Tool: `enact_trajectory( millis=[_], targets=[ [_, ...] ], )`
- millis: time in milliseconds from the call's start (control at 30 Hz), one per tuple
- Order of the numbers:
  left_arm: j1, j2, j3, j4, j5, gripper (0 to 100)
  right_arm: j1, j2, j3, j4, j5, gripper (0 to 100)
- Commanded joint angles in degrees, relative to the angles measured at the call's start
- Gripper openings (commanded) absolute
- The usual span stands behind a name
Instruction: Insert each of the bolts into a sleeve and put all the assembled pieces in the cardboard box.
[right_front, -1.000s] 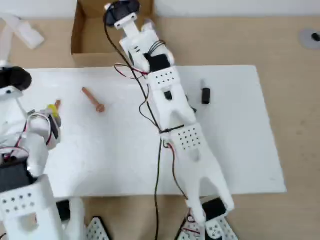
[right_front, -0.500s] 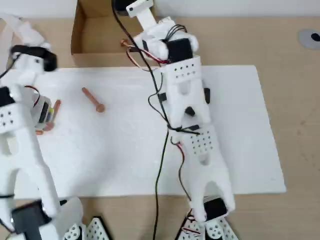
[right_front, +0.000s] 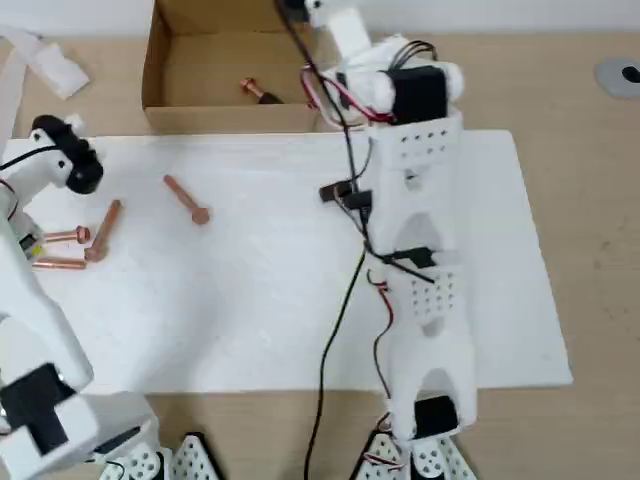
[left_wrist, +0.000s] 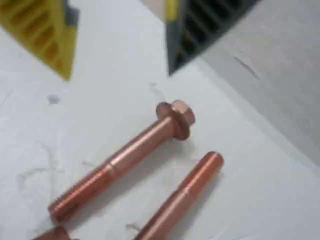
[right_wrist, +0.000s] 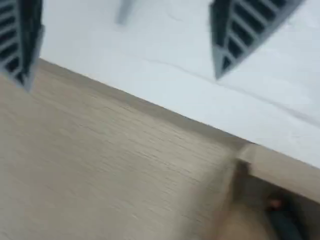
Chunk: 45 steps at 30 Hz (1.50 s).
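One bolt (left_wrist: 182, 197) runs off the picture's edge; the piece (right_wrist: 275, 205) inside the box (right_wrist: 280, 169) is blurred.

The threaded metal bolts (left_wrist: 120, 160) are shiny copper. The flat foam sheet (right_front: 250, 300) is plain white, the cardboard box (right_front: 152, 70) brown, and the worktop (right_front: 590, 200) pale wood-grain. The left pincer (left_wrist: 117, 70) is ribbed yellow, the right pincer (right_wrist: 122, 75) ribbed grey.
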Motion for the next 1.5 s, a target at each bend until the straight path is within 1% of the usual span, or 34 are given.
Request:
enact_trajectory(
  millis=[0, 200, 367, 567, 800, 900, 967, 1067, 1267, 1333, 1467],
  targets=[
    [-0.7, 2.2, -3.3, -1.1, -8.1, 13, 1.3, -5.2, -2.9, 0.8, 0.5, 27.3],
    [2.4, 9.9, -3.3, -5.5, -5.5, 13, -0.3, -5.1, -2.9, 0.7, 0.5, 27.3],
    [2.8, 15.3, -3.3, -11.2, -4.7, 13, -1.5, -5.1, -2.9, 0.6, 0.5, 27.3],
    [3.0, 19.6, -6.0, -14.2, -4.3, 13, -1.9, -5.1, -2.9, 0.6, 0.5, 27.3],
    [3.8, 29.4, -15.8, -13.8, -2.9, 13, -2.0, -5.1, -2.9, 0.6, 0.4, 27.3],
    [5.1, 33.6, -19.3, -13.7, -0.7, 13, -2.0, -5.1, -2.9, 0.5, 0.4, 27.3],
    [6.0, 35.3, -19.8, -13.5, -0.3, 13, -2.2, -5.1, -2.9, 0.4, 0.4, 27.3],
    [7.6, 36.5, -20.3, -10.5, -0.4, 13, -3.0, -5.1, -2.9, 0.5, 0.4, 27.3],
    [9.1, 37.2, -20.1, -10.3, -0.6, 13, -4.4, -5.1, -2.9, 0.6, 0.4, 27.2],
    [9.2, 38.0, -20.1, -10.1, -0.6, 10, -4.4, -5.1, -2.9, 0.7, 0.4, 27.2],
    [9.2, 39.3, -19.8, -10.0, -0.6, 1, -4.4, -5.1, -2.8, 1.5, 0.2, 27.2]
  ],
)
